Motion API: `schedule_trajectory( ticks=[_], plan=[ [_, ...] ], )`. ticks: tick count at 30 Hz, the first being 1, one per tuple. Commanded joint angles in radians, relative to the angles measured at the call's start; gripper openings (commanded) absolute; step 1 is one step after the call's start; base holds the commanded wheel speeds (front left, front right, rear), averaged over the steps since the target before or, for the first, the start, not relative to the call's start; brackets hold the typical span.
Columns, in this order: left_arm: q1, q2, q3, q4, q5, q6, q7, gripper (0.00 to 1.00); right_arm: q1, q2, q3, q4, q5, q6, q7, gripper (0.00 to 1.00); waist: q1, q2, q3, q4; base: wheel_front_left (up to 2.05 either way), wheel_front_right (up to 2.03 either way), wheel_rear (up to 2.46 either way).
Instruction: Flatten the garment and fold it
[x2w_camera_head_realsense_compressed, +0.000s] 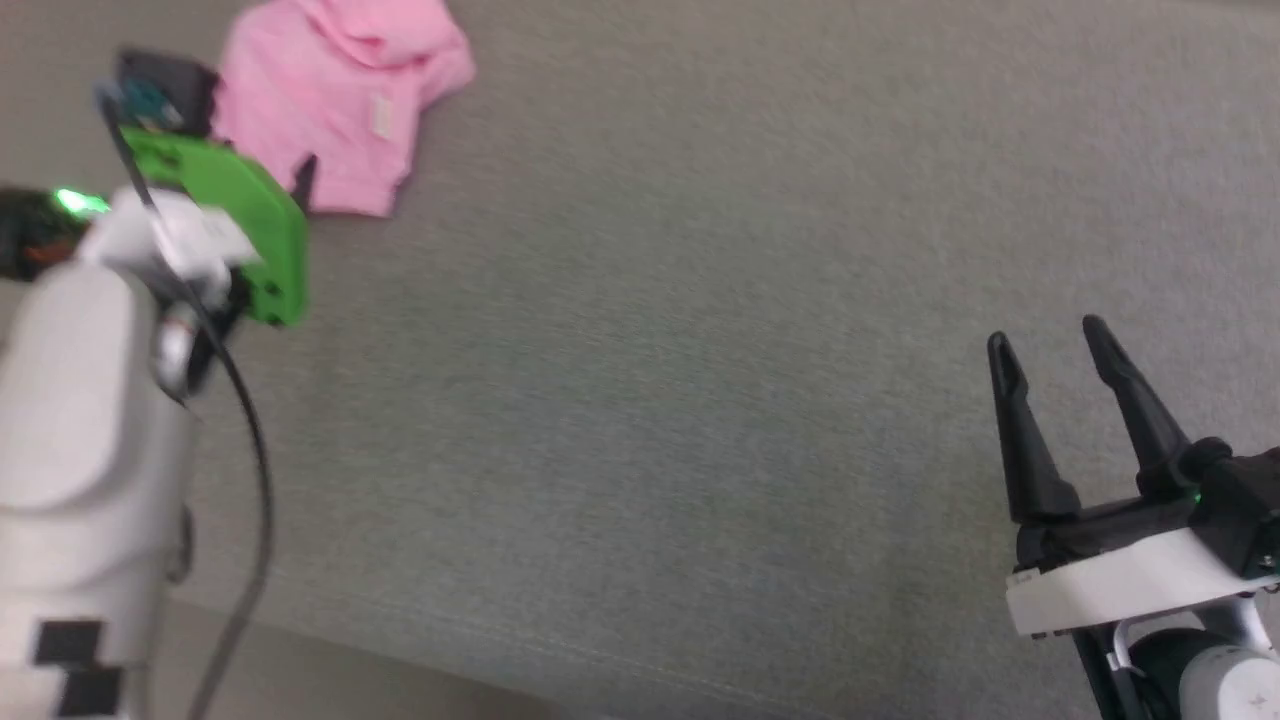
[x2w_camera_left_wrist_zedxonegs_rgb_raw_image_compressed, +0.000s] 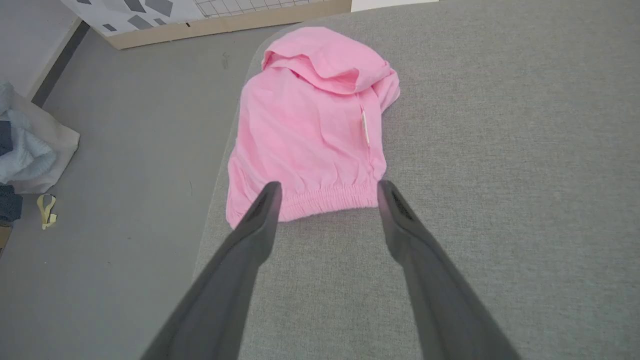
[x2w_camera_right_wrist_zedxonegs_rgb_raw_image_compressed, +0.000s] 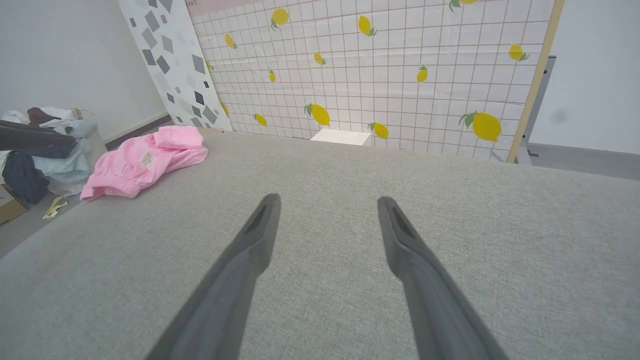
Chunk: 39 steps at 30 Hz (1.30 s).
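Left arm's the one to watch: the pale forearm (x2w_camera_head_realsense_compressed: 80, 400) rises from the lower left of the head view, a green wrist housing (x2w_camera_head_realsense_compressed: 240, 220) on top and a dark cable (x2w_camera_head_realsense_compressed: 255, 450) looping down beside it, the whole arm stretched toward the far left corner of the grey padded surface (x2w_camera_head_realsense_compressed: 650, 350). There lies the garment (x2w_camera_left_wrist_zedxonegs_rgb_raw_image_compressed: 305, 135), a small pink heap right on the surface's edge beside the floor (x2w_camera_left_wrist_zedxonegs_rgb_raw_image_compressed: 125, 125), rumpled, its far end folded back over itself, the white label (x2w_camera_left_wrist_zedxonegs_rgb_raw_image_compressed: 365, 127) showing on top. The gathered elastic band (x2w_camera_left_wrist_zedxonegs_rgb_raw_image_compressed: 320, 200) faces the left gripper (x2w_camera_left_wrist_zedxonegs_rgb_raw_image_compressed: 325, 187), whose fingers are spread wide with nothing between them; in the left wrist view the two tips frame that band, one over its edge, the other at its corner, though whether they touch the fabric I cannot tell. Over to the right gripper (x2w_camera_head_realsense_compressed: 1045, 335): it sits low at the right of the head view, fingers pointing up the view, parted and empty, above bare grey surface and well apart from the garment. From the right wrist view, the pink heap is off to the left, a pile of clothes (x2w_camera_right_wrist_zedxonegs_rgb_raw_image_compressed: 40, 145) on the floor beyond it and a lemon-patterned panel (x2w_camera_right_wrist_zedxonegs_rgb_raw_image_compressed: 400, 75) standing behind the surface.
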Motion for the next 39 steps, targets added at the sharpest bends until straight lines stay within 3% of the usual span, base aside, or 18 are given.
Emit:
schedule_trajectory(
  ticks=[1, 6, 11, 15, 20, 21, 22, 23, 30, 39],
  plan=[
    [-0.044, 0.03, -0.019, 0.012, -0.026, -0.006, 0.041, 1.0, -0.019, 0.0, -0.004, -0.013, -0.001, -0.002, -0.007, 1.0, -0.0001, 0.0, 0.137, -0.121, 0.0, 0.0, 0.0],
    [-0.146, 0.147, -0.1, 0.013, -0.215, -0.007, 0.192, 1.0, -0.03, 0.0, -0.01, -0.022, 0.012, -0.002, -0.032, 1.0, -0.0001, 0.0, 0.203, -0.162, 0.0, 0.0, 0.0],
    [-0.182, 0.269, -0.166, 0.037, -0.318, -0.007, 0.261, 1.0, -0.053, 0.0, -0.008, -0.008, 0.024, -0.002, -0.062, 1.0, -0.0001, 0.0, 0.254, -0.198, 0.0, 0.0, 0.0],
    [-0.188, 0.317, -0.196, 0.075, -0.364, -0.007, 0.29, 1.0, -0.066, 0.0, -0.016, 0.004, 0.032, -0.002, -0.081, 1.0, -0.0001, 0.0, 0.278, -0.217, 0.0, 0.0, 0.0],
    [-0.158, 0.332, -0.226, 0.134, -0.413, -0.007, 0.383, 1.0, -0.07, 0.0, -0.027, 0.019, 0.035, -0.002, -0.095, 1.0, -0.0001, 0.0, 0.283, -0.223, 0.0, 0.0, 0.0],
    [-0.151, 0.329, -0.226, 0.144, -0.429, -0.007, 0.404, 0.95, -0.07, 0.0, -0.029, 0.022, 0.034, -0.002, -0.097, 1.0, -0.0001, 0.0, 0.281, -0.223, 0.0, 0.0, 0.0],
    [-0.145, 0.326, -0.228, 0.147, -0.441, -0.007, 0.417, 0.17, -0.071, 0.0, -0.031, 0.025, 0.034, -0.002, -0.097, 1.0, -0.0001, 0.0, 0.278, -0.222, 0.0, 0.0, 0.0],
    [-0.139, 0.323, -0.229, 0.148, -0.454, -0.007, 0.428, 0.0, -0.071, 0.0, -0.033, 0.027, 0.034, -0.002, -0.097, 1.0, -0.0001, 0.0, 0.273, -0.219, 0.0, 0.0, 0.0],
    [-0.134, 0.315, -0.211, 0.138, -0.455, 0.002, 0.352, 0.0, -0.078, 0.0, -0.035, 0.042, 0.025, -0.002, -0.089, 1.0, -0.0001, 0.0, 0.221, -0.195, 0.0, 0.0, 0.0],
    [-0.189, 0.293, -0.163, 0.137, -0.409, 0.004, 0.054, 0.0, -0.064, 0.0, -0.036, 0.093, 0.018, -0.002, -0.065, 1.0, -0.0001, 0.0, 0.056, -0.16, 0.0, 0.0, 0.0]
  ],
)
